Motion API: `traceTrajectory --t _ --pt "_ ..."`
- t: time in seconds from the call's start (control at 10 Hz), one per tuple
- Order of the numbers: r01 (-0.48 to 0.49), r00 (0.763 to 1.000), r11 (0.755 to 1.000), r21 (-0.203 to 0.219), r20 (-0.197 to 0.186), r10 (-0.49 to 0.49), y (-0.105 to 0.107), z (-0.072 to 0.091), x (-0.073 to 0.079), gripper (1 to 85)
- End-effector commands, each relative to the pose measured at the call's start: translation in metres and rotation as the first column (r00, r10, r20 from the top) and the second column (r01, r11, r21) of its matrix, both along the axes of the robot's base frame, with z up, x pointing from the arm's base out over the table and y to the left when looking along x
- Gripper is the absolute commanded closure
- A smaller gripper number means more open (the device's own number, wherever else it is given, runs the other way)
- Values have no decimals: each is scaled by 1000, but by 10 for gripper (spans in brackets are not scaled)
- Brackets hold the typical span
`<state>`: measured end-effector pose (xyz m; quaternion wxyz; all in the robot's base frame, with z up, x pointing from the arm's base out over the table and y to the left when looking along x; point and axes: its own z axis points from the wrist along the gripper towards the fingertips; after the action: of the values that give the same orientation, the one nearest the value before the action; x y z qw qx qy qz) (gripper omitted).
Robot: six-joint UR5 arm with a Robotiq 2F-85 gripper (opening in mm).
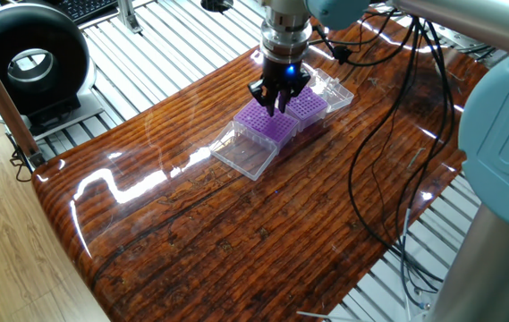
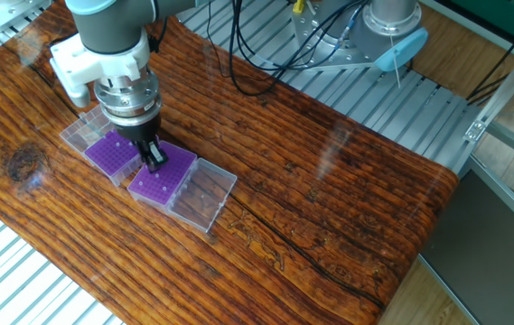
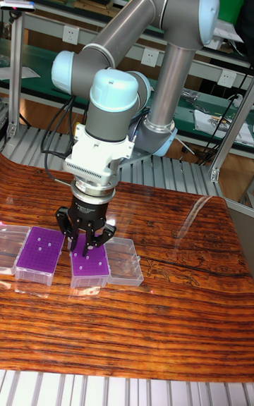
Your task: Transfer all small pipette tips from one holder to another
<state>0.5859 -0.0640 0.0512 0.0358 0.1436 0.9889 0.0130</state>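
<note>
Two purple grid racks stand side by side on the wooden table: one (image 3: pixel 39 251) (image 2: pixel 112 152) (image 1: pixel 308 105) and the other (image 3: pixel 89 266) (image 2: pixel 163 179) (image 1: pixel 267 123). Small pipette tips (image 3: pixel 41 236) show only as tiny pale dots on both racks. My gripper (image 3: pixel 86 247) (image 2: pixel 154 163) (image 1: pixel 278 109) points straight down, just above the inner edge of the second rack, near the seam between the two. Its fingers are partly open. Anything held between them is too small to make out.
Each rack has a clear lid lying open at its outer side (image 2: pixel 204 194) (image 2: pixel 82 132) (image 3: pixel 125 261). Black cables (image 1: pixel 388 134) trail over the table behind the arm. A round black device (image 1: pixel 26 63) sits off the table on the slatted bench.
</note>
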Motion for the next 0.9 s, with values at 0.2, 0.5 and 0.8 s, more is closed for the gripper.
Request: traceTrajectory --t 0.2,0.5,0.8 --pt "7 1000 1000 -2 -14 -7 -5 1 -2 597" --pt "19 999 999 -51 -36 -21 -17 1 -8 770" --pt "34 997 997 -70 -66 -39 -22 1 -16 843"
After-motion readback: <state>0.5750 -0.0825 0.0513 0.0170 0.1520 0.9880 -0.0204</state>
